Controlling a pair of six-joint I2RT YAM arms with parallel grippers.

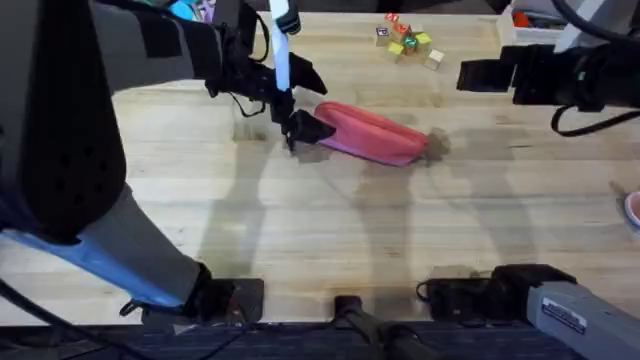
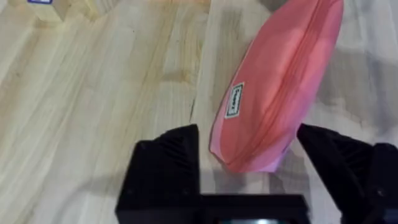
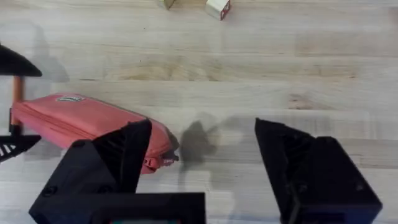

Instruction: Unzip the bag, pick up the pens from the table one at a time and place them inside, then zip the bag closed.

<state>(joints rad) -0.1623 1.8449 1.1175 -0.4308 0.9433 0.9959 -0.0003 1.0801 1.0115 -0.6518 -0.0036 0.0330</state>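
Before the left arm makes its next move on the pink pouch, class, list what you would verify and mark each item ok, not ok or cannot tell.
1. Left gripper open around the end of the bag: ok; a black finger shows on each side of the tip.
2. Zipper opened: not ok; the seam looks closed in the left wrist view.
3. Right gripper open and free: ok; it holds nothing and sits above the table beside the bag's other end.
4. Bag lying flat on the table: ok.
5. Pens located: cannot tell.
6. Coloured blocks away from the bag: ok.
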